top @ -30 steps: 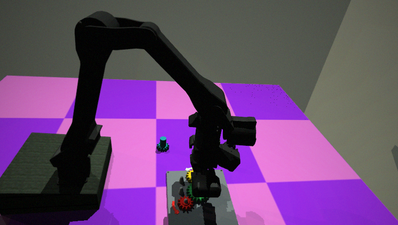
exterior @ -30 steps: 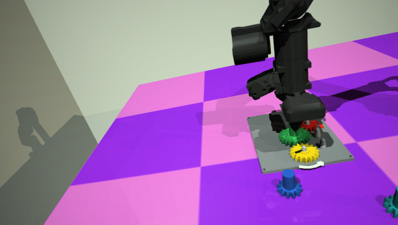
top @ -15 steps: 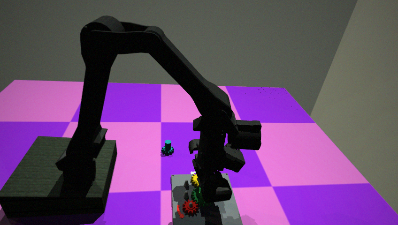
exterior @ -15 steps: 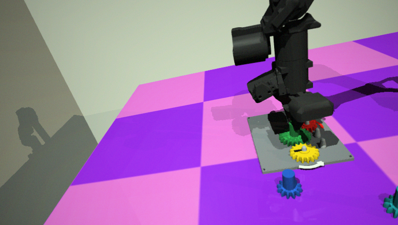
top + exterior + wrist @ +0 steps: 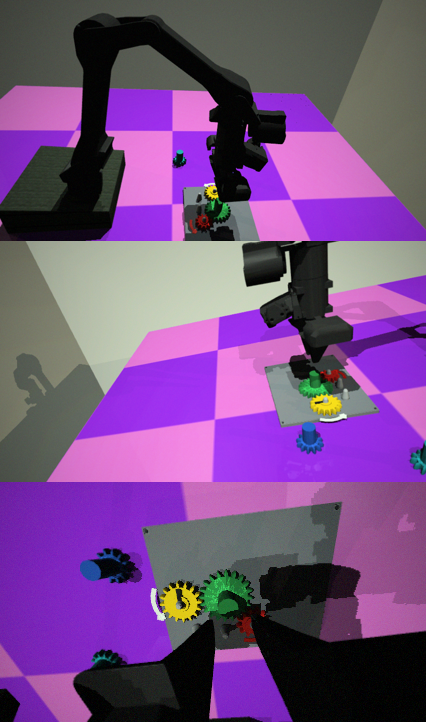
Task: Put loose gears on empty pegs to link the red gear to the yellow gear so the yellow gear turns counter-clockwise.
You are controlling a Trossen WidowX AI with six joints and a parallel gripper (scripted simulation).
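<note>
while the hand (image 5: 236, 198) (image 5: 317, 360) (image 5: 232, 622) hangs above the board (image 5: 247, 215) (image 5: 293, 411) (image 5: 200, 542), its fingers slightly apart and gripping nothing, the green gear (image 5: 222, 210) (image 5: 307, 388) (image 5: 215, 592) sits between the red gear (image 5: 201, 225) (image 5: 331, 377) (image 5: 245, 626) and the yellow gear (image 5: 210, 194) (image 5: 325, 408) (image 5: 172, 609).

The arm's base (image 5: 26, 178) looks like dark, grained wood, matt. The arm (image 5: 95, 77) (image 5: 309, 285) seems smooth black plastic. The bench (image 5: 143, 107) (image 5: 179, 384) (image 5: 75, 512) has a smooth, faintly glossy surface. The board (image 5: 244, 215) (image 5: 290, 408) (image 5: 200, 547) looks flat and matt; the blue gear (image 5: 309, 436) (image 5: 91, 570) resembles smooth plastic.
</note>
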